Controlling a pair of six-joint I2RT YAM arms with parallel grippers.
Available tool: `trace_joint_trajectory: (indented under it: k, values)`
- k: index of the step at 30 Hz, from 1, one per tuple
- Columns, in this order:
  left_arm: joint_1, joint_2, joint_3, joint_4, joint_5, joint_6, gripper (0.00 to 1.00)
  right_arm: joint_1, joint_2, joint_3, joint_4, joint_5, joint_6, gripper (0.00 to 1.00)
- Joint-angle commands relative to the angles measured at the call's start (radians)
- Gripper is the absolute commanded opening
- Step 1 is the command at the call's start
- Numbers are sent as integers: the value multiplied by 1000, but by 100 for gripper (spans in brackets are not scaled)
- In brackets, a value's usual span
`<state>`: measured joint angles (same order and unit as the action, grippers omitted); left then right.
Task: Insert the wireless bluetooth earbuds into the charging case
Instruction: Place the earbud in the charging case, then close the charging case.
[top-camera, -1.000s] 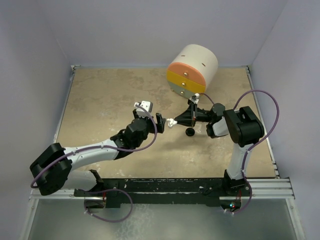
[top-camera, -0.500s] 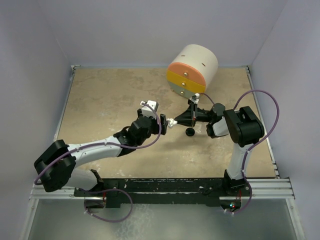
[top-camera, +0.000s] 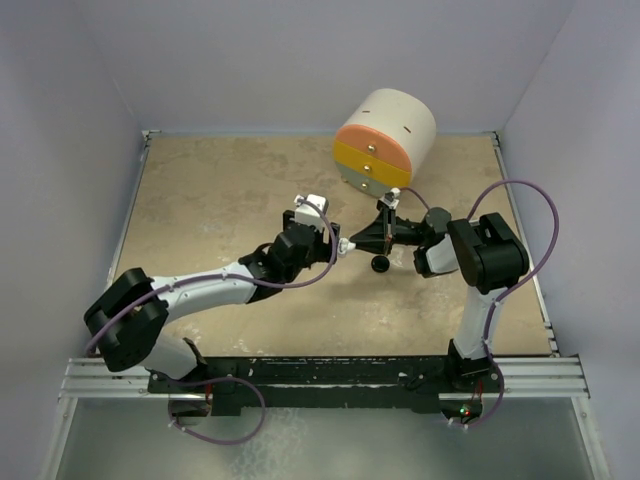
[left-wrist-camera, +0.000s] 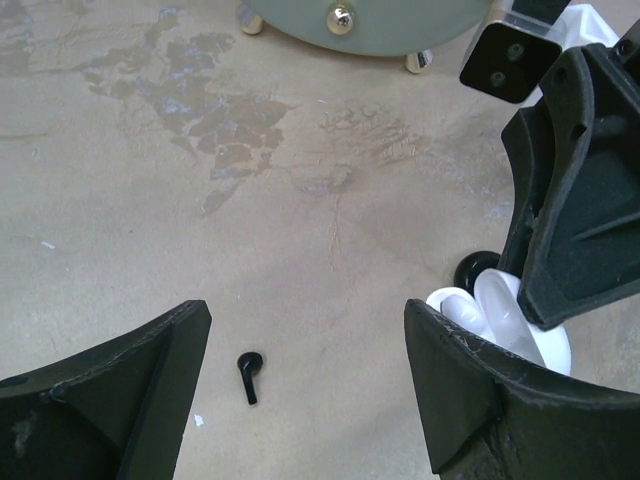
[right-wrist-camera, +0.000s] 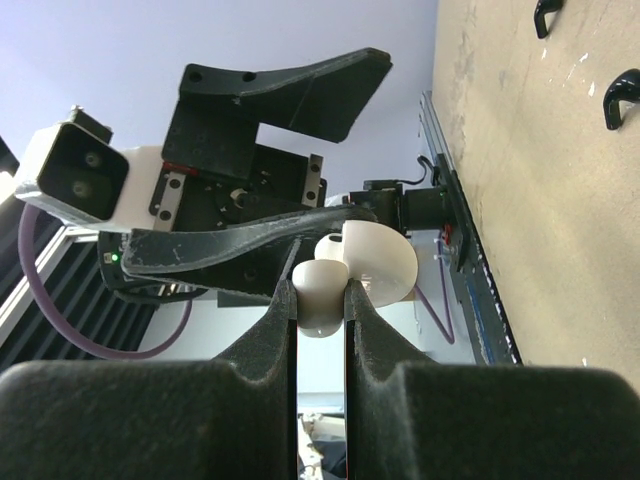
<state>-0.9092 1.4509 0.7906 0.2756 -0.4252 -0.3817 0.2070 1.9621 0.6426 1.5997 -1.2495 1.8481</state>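
Observation:
The earbuds are small and black with stems. One earbud (left-wrist-camera: 250, 376) lies on the table between my left gripper's (left-wrist-camera: 305, 345) open fingers, nearer the left finger. Two earbuds (right-wrist-camera: 545, 14) (right-wrist-camera: 620, 97) show on the table in the right wrist view. My right gripper (right-wrist-camera: 320, 295) is shut on a white clamshell charging case (right-wrist-camera: 322, 290) with its lid open, held above the table; it also shows in the left wrist view (left-wrist-camera: 500, 310). In the top view the left gripper (top-camera: 335, 238) sits right beside the right gripper (top-camera: 352, 243). A black round puck (top-camera: 380, 263) lies below them.
The cream-and-orange cylindrical drawer unit (top-camera: 383, 140) stands at the back, just behind the right gripper; its feet and a knob show in the left wrist view (left-wrist-camera: 340, 15). Walls enclose the tan table (top-camera: 200, 200) on three sides.
My left arm has reached forward and to the right, bringing its open gripper up to the right gripper. The right arm and the white case have stayed still.

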Motion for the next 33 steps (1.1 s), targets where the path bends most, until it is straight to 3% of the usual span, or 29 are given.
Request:
trace_joint_trajectory:
  k: [1,8,16,22,33]
  values:
    - [-2,16,86,12,15,47,78,2,-16,-10,790,-8,-25,0]
    - [-2,-1,42,-34,-39,5,78,1,-13,-8,790,7,-22,0]
    - [-36,-274,-286,246,-102,-21,77,-4,48,56,787,113,37,0]
    - [-122,-138,-324,584,-93,67,78,-5,67,68,786,159,52,0]
    - [-168,97,-277,831,-131,156,79,-4,36,74,784,178,74,0]
